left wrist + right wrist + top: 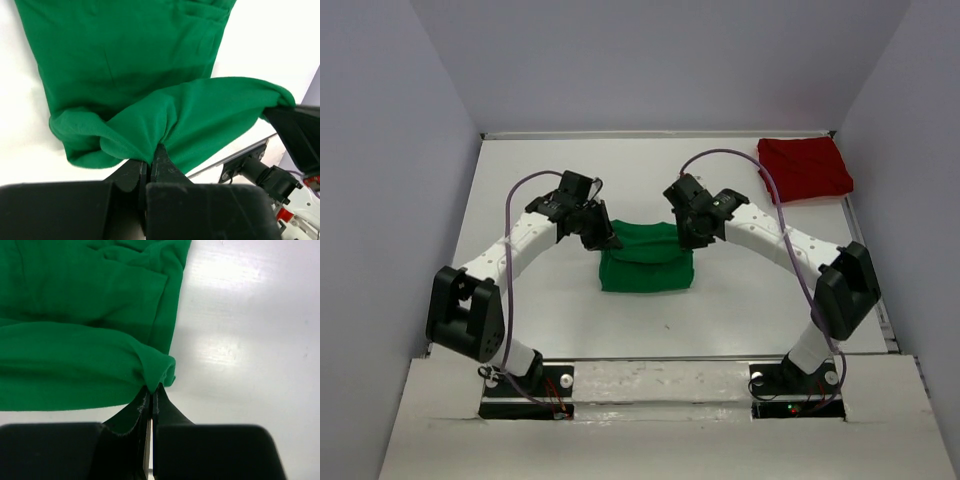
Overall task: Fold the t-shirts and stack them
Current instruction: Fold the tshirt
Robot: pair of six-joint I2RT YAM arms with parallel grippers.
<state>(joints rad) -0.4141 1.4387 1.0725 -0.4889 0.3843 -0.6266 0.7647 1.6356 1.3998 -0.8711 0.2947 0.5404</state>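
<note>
A bright green t-shirt (647,262) lies partly folded at the table's middle, its far edge lifted between both arms. My left gripper (607,238) is shut on that edge's left corner; in the left wrist view the gripper (150,156) pinches a fold of the green cloth (150,75). My right gripper (682,237) is shut on the right corner, and the right wrist view shows the gripper (152,388) pinching a bunched tip of the green shirt (75,340). A dark red t-shirt (804,167) lies folded at the far right corner, away from both grippers.
Grey walls enclose the white table (740,300) on three sides. The arm bases (520,380) stand at the near edge. Purple cables loop over both arms. In the left wrist view the right arm's black gripper (295,130) shows at the right edge.
</note>
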